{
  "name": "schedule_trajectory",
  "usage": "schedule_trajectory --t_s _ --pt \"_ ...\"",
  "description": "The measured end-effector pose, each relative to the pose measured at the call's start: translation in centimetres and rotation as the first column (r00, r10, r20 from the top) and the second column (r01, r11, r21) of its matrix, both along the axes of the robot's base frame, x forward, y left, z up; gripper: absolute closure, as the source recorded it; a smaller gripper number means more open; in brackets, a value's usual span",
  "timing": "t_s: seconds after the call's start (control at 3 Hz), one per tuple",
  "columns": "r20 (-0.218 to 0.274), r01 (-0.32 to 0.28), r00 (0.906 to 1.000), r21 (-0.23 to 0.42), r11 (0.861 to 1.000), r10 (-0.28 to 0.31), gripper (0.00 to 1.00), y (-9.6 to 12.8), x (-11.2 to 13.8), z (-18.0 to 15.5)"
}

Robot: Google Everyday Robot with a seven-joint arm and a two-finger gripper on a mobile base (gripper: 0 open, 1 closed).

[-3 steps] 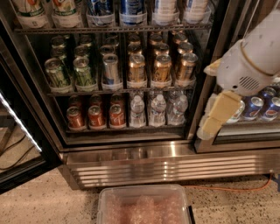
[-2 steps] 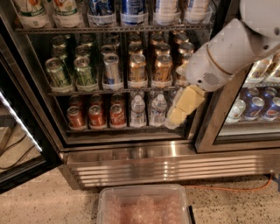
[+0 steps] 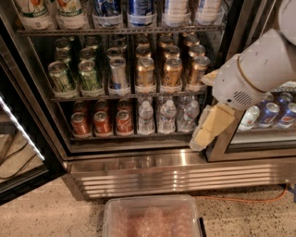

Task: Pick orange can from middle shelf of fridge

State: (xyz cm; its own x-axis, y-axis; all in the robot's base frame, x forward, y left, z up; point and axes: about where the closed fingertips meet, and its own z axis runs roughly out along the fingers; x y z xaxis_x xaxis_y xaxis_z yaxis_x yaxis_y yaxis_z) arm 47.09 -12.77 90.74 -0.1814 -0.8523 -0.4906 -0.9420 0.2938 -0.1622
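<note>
The fridge stands open with its dark wire racks in view. On the middle shelf several copper-orange cans stand in rows on the right half; the front ones are the left orange can, the middle one and the right one. Green cans and a silver-blue can fill the left half. My gripper is cream-coloured and hangs down-left from the white arm. It is in front of the fridge's right frame, below and right of the orange cans, touching nothing.
The top rack holds large bottles. The lower rack holds red cans and water bottles. The glass door stands open at left. A second cabinet with blue cans is at right. A clear plastic bin sits on the floor.
The arm first swung left until the gripper was in front of the water bottles, then drew back slightly right and down to the fridge's right frame. The cans have not moved.
</note>
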Motion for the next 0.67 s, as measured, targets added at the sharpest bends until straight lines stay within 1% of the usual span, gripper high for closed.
schedule_trajectory --t_s 0.33,0.67 --pt "0.03 0.045 0.9983 0.154 0.987 -0.05 0.0 1.52 3.21 -0.72" --pt "0.03 0.045 0.9983 0.154 0.987 -0.05 0.0 1.52 3.21 -0.72"
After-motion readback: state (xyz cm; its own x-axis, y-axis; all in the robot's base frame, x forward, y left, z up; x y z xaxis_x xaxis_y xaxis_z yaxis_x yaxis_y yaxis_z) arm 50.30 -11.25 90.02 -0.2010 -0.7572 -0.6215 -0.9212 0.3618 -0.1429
